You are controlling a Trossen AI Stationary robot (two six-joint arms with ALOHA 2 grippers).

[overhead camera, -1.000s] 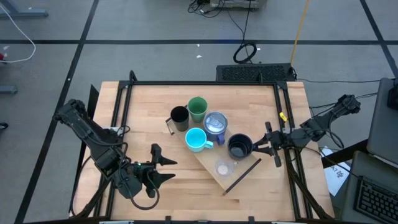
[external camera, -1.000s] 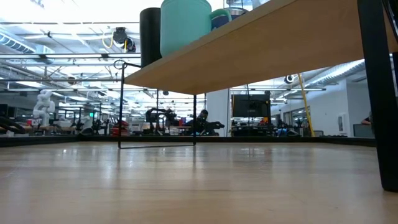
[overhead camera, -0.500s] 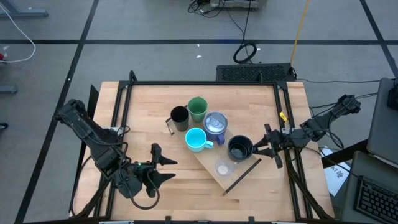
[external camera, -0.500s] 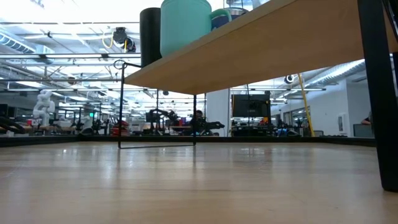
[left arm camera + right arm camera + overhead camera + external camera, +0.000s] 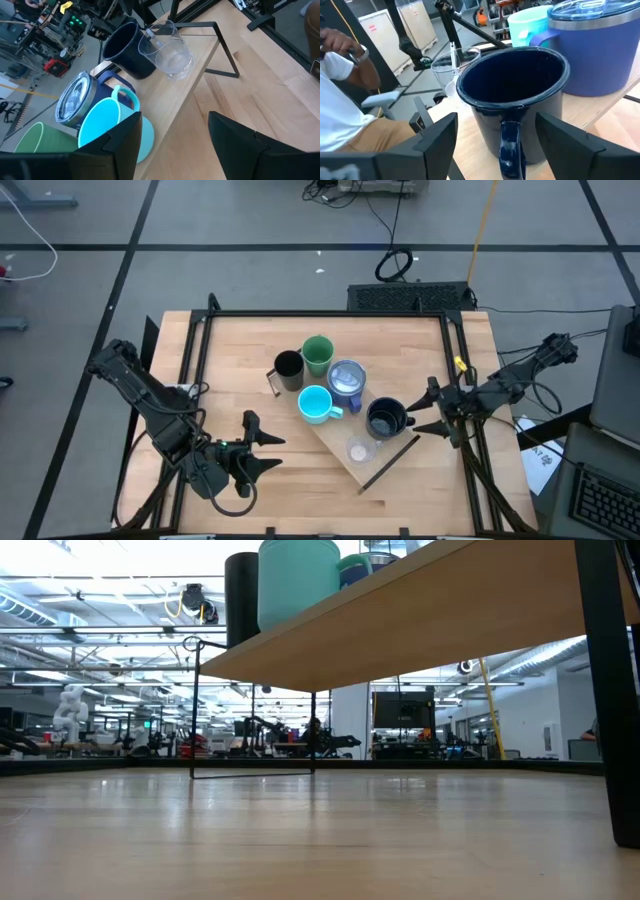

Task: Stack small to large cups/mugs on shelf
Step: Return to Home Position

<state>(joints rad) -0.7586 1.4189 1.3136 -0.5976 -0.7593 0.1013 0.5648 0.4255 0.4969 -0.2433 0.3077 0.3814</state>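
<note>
The light-wood shelf (image 5: 385, 462) lies slantwise on the table, raised on dark brackets (image 5: 195, 710). Upright on it stand the black cup (image 5: 288, 367), green cup (image 5: 318, 354), purple tumbler (image 5: 347, 380), cyan mug (image 5: 315, 404), navy mug (image 5: 385, 418) and clear glass cup (image 5: 358, 450). My right gripper (image 5: 428, 410) is open, level with the navy mug; in the right wrist view the mug's handle (image 5: 512, 145) stands between its fingers (image 5: 437, 140) without touching them. My left gripper (image 5: 262, 452) is open and empty near the table's front left, facing the shelf (image 5: 185, 95).
The table's black frame rails (image 5: 460, 460) run along its edges beside my right arm. Bare tabletop (image 5: 300, 480) lies between my left gripper and the shelf. A person (image 5: 340, 100) shows beyond the table in the right wrist view.
My right arm has shifted slightly beside the navy mug, its fingers opening. The cups and the shelf have not moved.
</note>
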